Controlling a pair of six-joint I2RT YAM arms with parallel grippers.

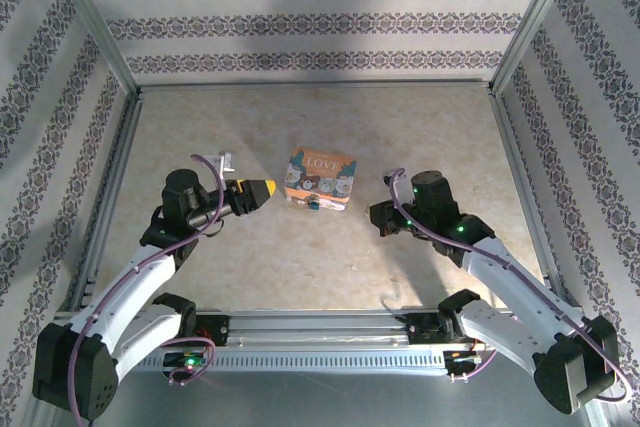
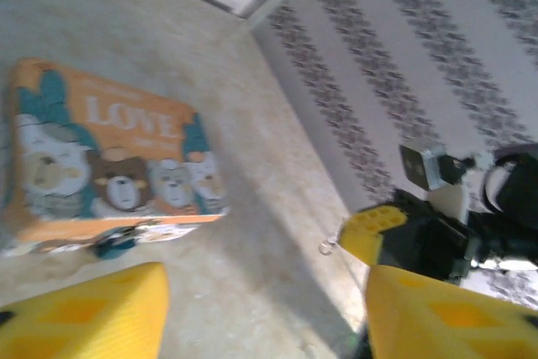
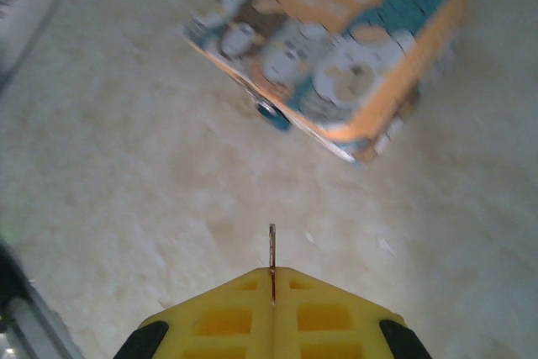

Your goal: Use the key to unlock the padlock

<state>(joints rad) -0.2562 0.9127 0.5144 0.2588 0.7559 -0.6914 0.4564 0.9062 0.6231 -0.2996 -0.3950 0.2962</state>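
Observation:
The orange-and-teal "LOVE" box point(image 1: 320, 176) lies mid-table. The small teal and silvery padlock point(image 1: 313, 205) hangs at its near edge; it shows as padlock point(image 3: 271, 113) in the right wrist view and, blurred, as padlock point(image 2: 113, 241) in the left wrist view. My right gripper point(image 3: 271, 273) is shut on the key point(image 3: 271, 250), whose thin dark blade sticks out past the fingertips, well short of the box. From above, the right gripper point(image 1: 380, 215) sits to the box's right. My left gripper point(image 1: 265, 189) is just left of the box; its yellow fingers point(image 2: 84, 317) stand apart with nothing between them.
The left wrist view catches the right gripper's yellow finger point(image 2: 378, 226) with a small key ring point(image 2: 326, 248) dangling from it. Patterned walls and a metal frame point(image 1: 112, 177) enclose the table. Bare tabletop point(image 1: 320, 267) lies between the arms and the box.

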